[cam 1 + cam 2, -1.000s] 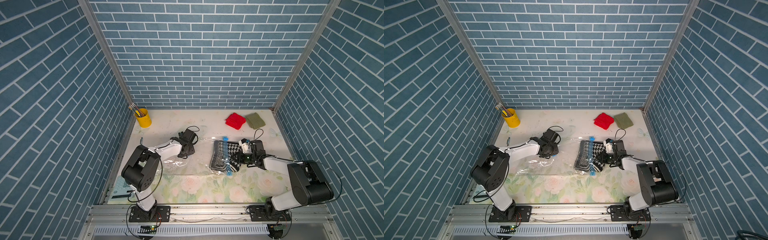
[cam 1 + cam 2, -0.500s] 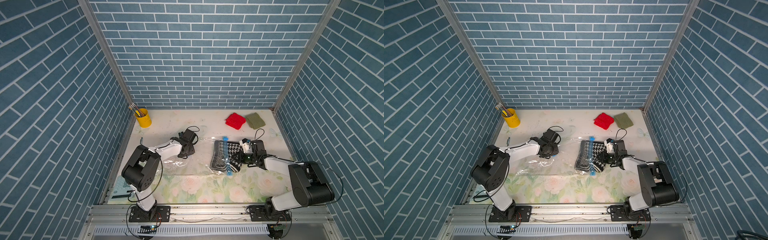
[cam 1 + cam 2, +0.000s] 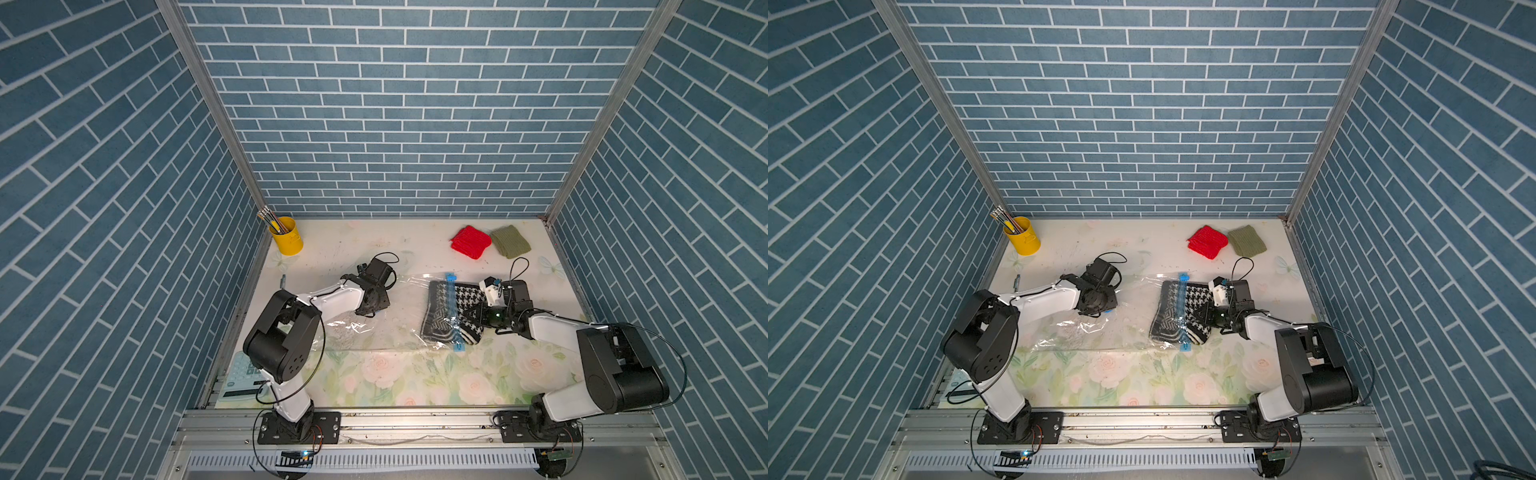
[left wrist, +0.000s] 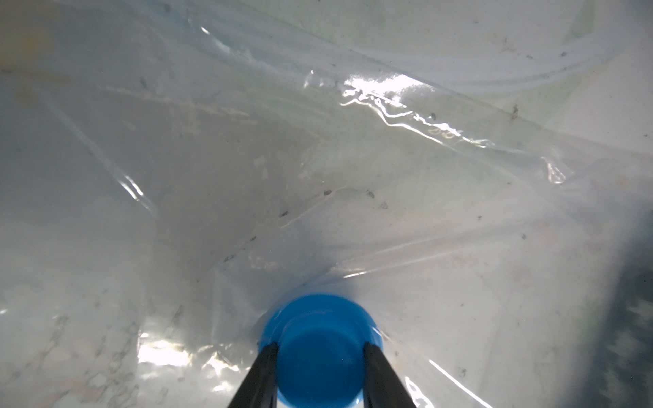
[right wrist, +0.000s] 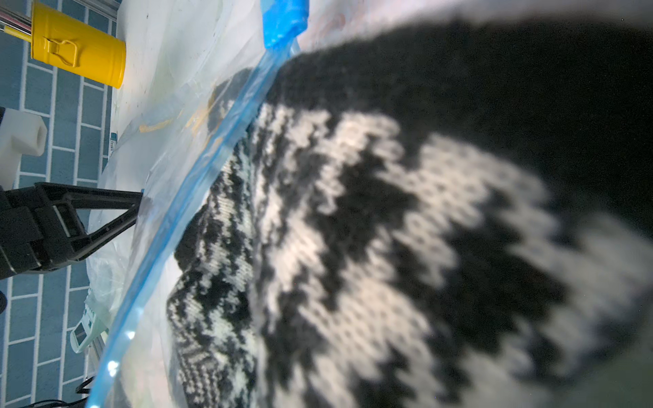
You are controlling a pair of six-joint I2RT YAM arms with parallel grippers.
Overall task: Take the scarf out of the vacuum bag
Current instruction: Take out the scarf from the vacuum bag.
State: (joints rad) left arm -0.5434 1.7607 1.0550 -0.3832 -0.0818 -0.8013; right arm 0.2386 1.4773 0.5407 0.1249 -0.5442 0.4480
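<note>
Nothing had visibly shifted since the earlier frames; both arms, the scarf and the bag occupied the same positions. The scarf [image 3: 465,297] lay on the right half of the desk [image 3: 415,382], straddling the mouth of the vacuum bag [image 3: 395,316]. Its herringbone part sat under the clear film, and its houndstooth part extended past the light-blue zip strip [image 3: 454,311] toward the right arm. The right tool [image 3: 478,318] was closed on the scarf's outer edge, with its fingers hidden by knit in the right wrist view. The bag's body lay flat toward the left arm. There the left tool [image 4: 319,348] stood partly open, clamped across the round blue valve cap [image 4: 319,318], one finger touching each side. A red knit piece [image 3: 471,242] and an olive knit piece [image 3: 510,241] lay side by side near the back wall. A yellow cup [image 3: 286,237] stood in the back left corner.
</note>
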